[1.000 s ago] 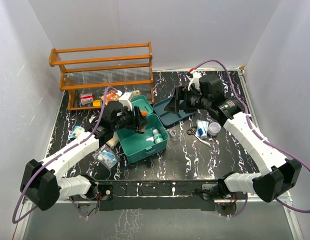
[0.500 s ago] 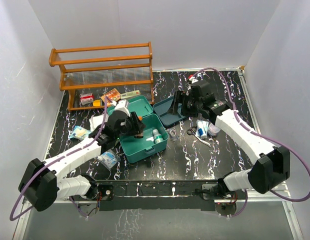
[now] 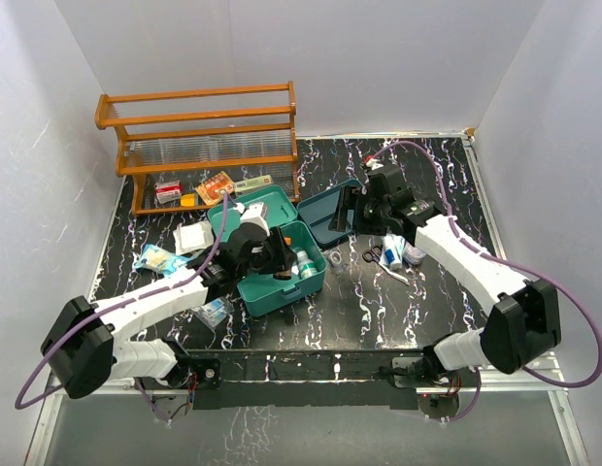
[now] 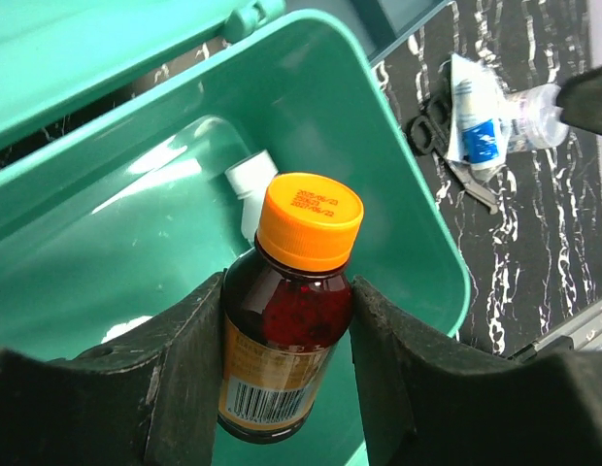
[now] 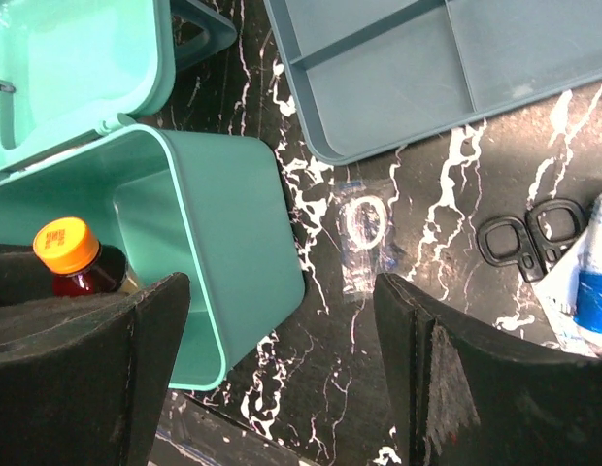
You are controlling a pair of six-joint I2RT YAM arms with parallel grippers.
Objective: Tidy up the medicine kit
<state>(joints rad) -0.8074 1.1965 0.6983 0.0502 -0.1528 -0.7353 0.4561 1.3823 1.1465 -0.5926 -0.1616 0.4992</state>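
From above, the teal-green rectangular plastic medicine kit (image 3: 282,294) sits left of centre on the black marbled counter (image 3: 408,311), nearer the front edge than the back. Its hinged lid lies open toward the back-left corner. The left gripper (image 3: 272,255) reaches down into the open box. The right gripper (image 3: 342,216) hangs just right of the kit, over the darker blue-teal shallow plastic tray (image 3: 316,216).

In the left wrist view, the fingers are closed snugly on a brown medicine bottle with an orange screw cap (image 4: 309,209), gripped at its labelled body. Its long axis runs across the fingers, cap pointing up and base down into the kit. A white-capped clear bottle (image 4: 245,183) lies on the floor just beyond it. The drop looks to need only a short descent and a release.

In the right wrist view, the jaws are spread wide and empty above bare counter between the kit's right end and the tray, with black-handled scissors (image 5: 529,238) to one side. The left arm is clearly the nearer.
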